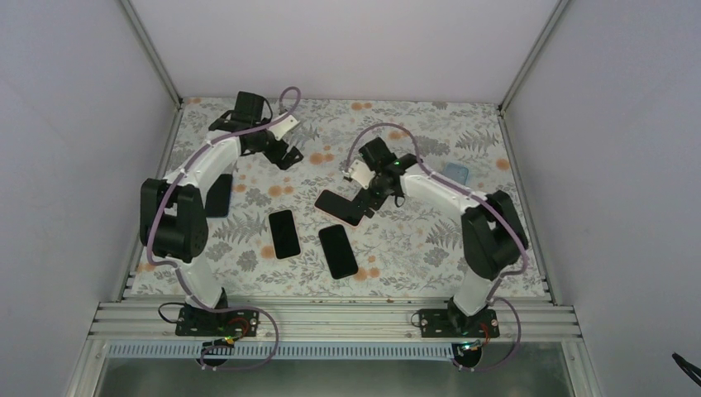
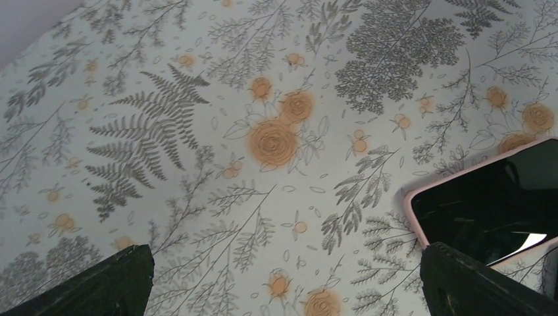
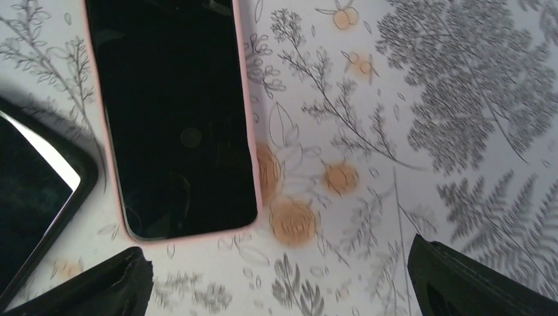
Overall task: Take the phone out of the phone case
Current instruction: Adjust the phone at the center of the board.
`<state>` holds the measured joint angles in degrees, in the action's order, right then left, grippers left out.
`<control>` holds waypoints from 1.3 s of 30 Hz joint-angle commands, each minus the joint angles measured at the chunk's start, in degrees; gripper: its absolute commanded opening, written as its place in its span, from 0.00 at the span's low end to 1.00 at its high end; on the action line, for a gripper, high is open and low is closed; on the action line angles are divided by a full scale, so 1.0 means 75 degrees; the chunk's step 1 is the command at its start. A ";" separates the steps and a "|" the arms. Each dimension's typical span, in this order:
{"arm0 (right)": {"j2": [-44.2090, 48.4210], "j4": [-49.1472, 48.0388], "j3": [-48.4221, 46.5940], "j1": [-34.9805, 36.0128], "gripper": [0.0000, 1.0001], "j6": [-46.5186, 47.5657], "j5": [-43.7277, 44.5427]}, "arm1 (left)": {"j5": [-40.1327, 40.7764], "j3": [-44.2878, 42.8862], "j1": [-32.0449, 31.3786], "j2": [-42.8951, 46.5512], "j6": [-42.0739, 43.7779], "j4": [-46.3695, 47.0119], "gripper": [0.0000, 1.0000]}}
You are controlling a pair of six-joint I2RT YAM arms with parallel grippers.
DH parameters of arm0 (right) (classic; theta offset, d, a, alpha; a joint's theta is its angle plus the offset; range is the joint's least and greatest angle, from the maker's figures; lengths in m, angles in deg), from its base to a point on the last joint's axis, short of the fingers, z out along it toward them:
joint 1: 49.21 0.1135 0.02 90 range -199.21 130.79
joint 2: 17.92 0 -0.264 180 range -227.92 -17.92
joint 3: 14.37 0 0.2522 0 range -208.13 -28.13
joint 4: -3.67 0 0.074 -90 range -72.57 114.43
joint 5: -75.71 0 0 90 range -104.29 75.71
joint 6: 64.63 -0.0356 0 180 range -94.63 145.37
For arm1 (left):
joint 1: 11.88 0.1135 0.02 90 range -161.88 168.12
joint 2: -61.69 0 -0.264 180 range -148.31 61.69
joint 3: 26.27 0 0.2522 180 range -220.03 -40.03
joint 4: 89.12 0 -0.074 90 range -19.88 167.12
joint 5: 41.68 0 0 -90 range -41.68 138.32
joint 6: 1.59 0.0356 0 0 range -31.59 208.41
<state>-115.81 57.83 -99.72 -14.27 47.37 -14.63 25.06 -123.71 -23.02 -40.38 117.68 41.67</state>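
A phone with a dark screen in a pink case [image 3: 174, 118] lies flat on the floral cloth. It also shows in the top view [image 1: 337, 207] and at the right edge of the left wrist view [image 2: 490, 197]. My right gripper [image 1: 369, 202] is open and empty just beside its near end; in the right wrist view the gripper [image 3: 279, 283] hovers over bare cloth below the phone's bottom edge. My left gripper [image 1: 288, 155] is open and empty at the back left, apart from the phone; its own view [image 2: 283, 289] shows cloth between the fingers.
Two more dark phones [image 1: 283, 233] [image 1: 338, 251] lie in the middle of the cloth; one in a black case shows at the left of the right wrist view [image 3: 33, 197]. A blue case [image 1: 456, 173] lies at the right. A dark object [image 1: 220, 195] lies under the left arm.
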 commanded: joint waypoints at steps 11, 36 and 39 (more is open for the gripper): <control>-0.0859 -0.1024 0.0579 0.1273 1.00 0.0080 0.1000 | 0.0757 -0.0070 -0.0226 -0.0619 -0.0178 0.0484 1.00; -0.2695 -0.3252 0.0047 0.0683 1.00 0.1123 0.3530 | 0.1038 0.0748 -0.0220 -0.0053 0.0055 0.0861 1.00; -0.2998 -0.3307 -0.0336 0.0503 1.00 0.1300 0.3567 | 0.1015 0.0919 -0.0220 0.0080 0.0097 0.0910 1.00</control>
<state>-132.48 32.30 -101.01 -8.15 53.64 7.86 32.49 -118.38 -24.81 -42.47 117.66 47.10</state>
